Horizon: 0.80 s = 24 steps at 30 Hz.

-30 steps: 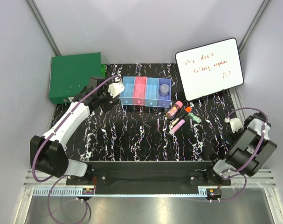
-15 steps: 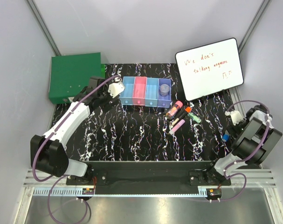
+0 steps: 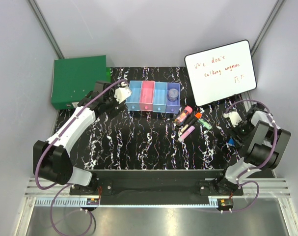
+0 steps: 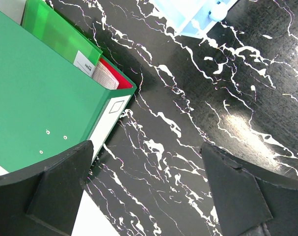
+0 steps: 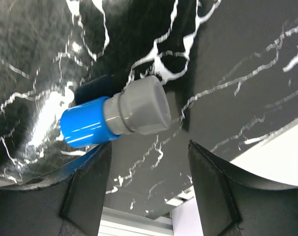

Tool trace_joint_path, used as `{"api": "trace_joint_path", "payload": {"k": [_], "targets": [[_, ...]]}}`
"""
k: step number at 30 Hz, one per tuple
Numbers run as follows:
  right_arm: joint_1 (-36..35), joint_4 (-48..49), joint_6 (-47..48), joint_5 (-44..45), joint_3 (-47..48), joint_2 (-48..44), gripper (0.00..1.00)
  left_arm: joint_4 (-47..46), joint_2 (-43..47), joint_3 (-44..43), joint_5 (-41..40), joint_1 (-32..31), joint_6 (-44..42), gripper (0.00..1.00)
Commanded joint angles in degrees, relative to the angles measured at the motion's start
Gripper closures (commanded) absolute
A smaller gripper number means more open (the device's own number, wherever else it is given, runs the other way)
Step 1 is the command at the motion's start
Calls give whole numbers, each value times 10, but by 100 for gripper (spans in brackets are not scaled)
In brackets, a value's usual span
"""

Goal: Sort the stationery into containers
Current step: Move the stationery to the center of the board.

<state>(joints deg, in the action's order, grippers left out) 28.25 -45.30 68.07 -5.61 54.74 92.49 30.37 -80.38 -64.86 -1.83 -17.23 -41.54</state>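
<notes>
The containers (image 3: 153, 97), four joined bins in light blue, pink, light blue and purple, stand at the back centre. The grey-purple disc (image 3: 173, 93) lies in the purple bin. The pink-capped dark tube (image 3: 183, 115), orange marker (image 3: 198, 117), green stick (image 3: 206, 125) and pink marker (image 3: 187, 132) lie together right of centre. The small blue piece (image 3: 231, 142), with a grey cap, lies on the mat at the right, just beyond my open right gripper (image 3: 235, 129) in the wrist view (image 5: 114, 118). My right gripper (image 5: 149, 147) is empty. My left gripper (image 3: 118, 101) is open and empty over bare mat (image 4: 146, 145), left of the bins.
A large green box (image 3: 79, 81) sits at the back left, close to my left gripper (image 4: 36, 98). A white writing board (image 3: 220, 72) with red handwriting leans at the back right. The mat's right edge (image 5: 266, 142) is close to my right gripper.
My right arm has swung forward and left, bringing its gripper over the small blue piece. My left arm has barely moved.
</notes>
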Motion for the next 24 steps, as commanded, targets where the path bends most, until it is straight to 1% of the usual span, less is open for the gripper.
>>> {"api": "trace_joint_path", "payload": {"k": [1,10,18,21,22,23,24], "targets": [[-22,20,-37,-6,15,16,30,-12,4,-5,-7,-2,10,1],[-73,64,-73,-5,19,29,31,-13,6,-2,-5,-2,14,1],[-95,65,-102,2,50,44,32,-18,9,5,-2,-2,16,1],[-94,29,-134,-19,81,46,31,-25,13,16,-1,-2,16,1],[-94,-9,-145,-32,109,51,32,-27,14,17,-1,-2,16,1],[-95,-32,-171,-47,123,52,31,-28,15,19,-1,-3,16,1],[-95,-51,-186,-82,139,54,31,-29,15,22,0,-2,15,1]]}}
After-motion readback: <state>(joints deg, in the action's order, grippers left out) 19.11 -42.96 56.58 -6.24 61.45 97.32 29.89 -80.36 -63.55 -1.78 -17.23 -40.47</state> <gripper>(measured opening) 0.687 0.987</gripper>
